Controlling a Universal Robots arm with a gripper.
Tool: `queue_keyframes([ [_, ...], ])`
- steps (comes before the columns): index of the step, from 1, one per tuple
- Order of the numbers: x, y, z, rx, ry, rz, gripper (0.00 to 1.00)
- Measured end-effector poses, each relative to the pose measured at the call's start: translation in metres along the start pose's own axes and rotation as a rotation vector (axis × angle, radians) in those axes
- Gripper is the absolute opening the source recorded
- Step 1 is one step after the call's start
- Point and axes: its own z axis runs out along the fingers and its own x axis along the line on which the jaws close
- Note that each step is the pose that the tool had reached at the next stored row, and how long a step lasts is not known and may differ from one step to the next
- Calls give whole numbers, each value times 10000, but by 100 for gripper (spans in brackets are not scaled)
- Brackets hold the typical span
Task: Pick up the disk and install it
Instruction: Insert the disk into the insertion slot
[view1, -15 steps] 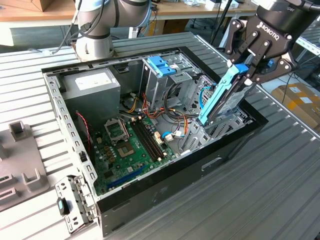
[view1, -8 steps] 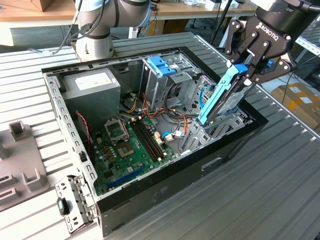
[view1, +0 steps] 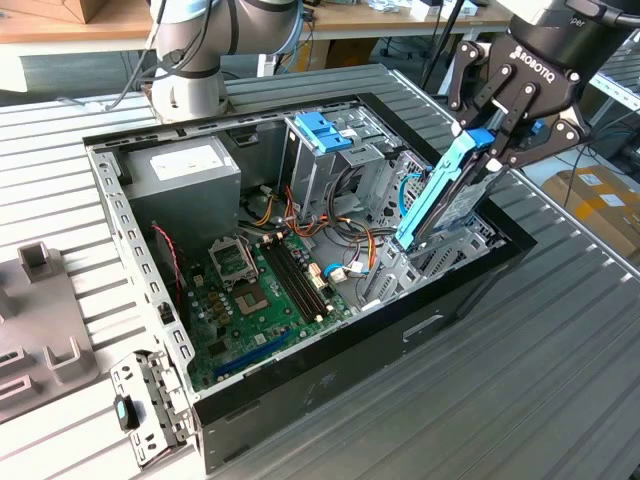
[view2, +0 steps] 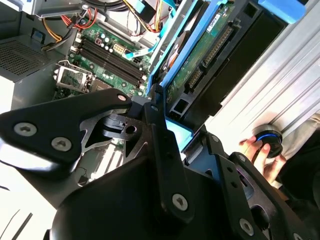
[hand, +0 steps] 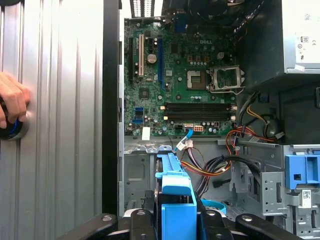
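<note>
Disk (view1: 445, 195), a hard drive framed in blue carrier rails, hangs from the claw (view1: 490, 140) over an open computer case (view1: 300, 390). We see the claw closed tight on the upper end of the blue carrier, so the arm carries the disk and nothing else supports it.

We judge the pick-up done and the install in hand. The disk's lower end sits below the claw at the mouth of the metal drive cage (view1: 450, 255) in the case corner. We cannot tell whether it touches the cage.

The disk stands on end, not flat. Its long axis runs steeply down from the claw into the case, tilted so that the lower end leans toward the motherboard (view1: 250, 290). In the second wrist view its green circuit-board face shows just past the claw.

In our judgement, seating it calls for lining the rails up with the cage guides, matching the tilt to the slot, and keeping the loose cables (view1: 372, 243) near the lower end clear.

Well off to one side of the claw, outside the case, a person's hand (hand: 12, 102) rests on a blue-ringed knob (hand: 15, 132) on the ribbed metal table (hand: 65, 125).
</note>
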Motion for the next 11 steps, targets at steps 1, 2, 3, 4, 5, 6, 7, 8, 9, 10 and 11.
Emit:
queue_keyframes([
  [1, 0, -1, 5, 0, 1, -2, 37],
  [2, 0, -1, 12, 0, 2, -2, 37],
  [3, 1, -2, 21, 0, 2, -3, 37],
  [4, 1, -2, 30, 0, 0, -3, 37],
  [5, 1, -3, 35, -1, 1, -2, 37],
  [6, 2, -3, 42, 0, 1, -2, 37],
  [7, 2, -3, 46, 0, 1, -2, 37],
  [8, 2, -3, 50, 0, 1, -2, 37],
  [9, 3, -4, 54, 0, 1, -2, 37],
  [10, 3, -4, 62, 0, 0, -2, 37],
  [11, 3, -4, 66, -1, 0, -2, 37],
])
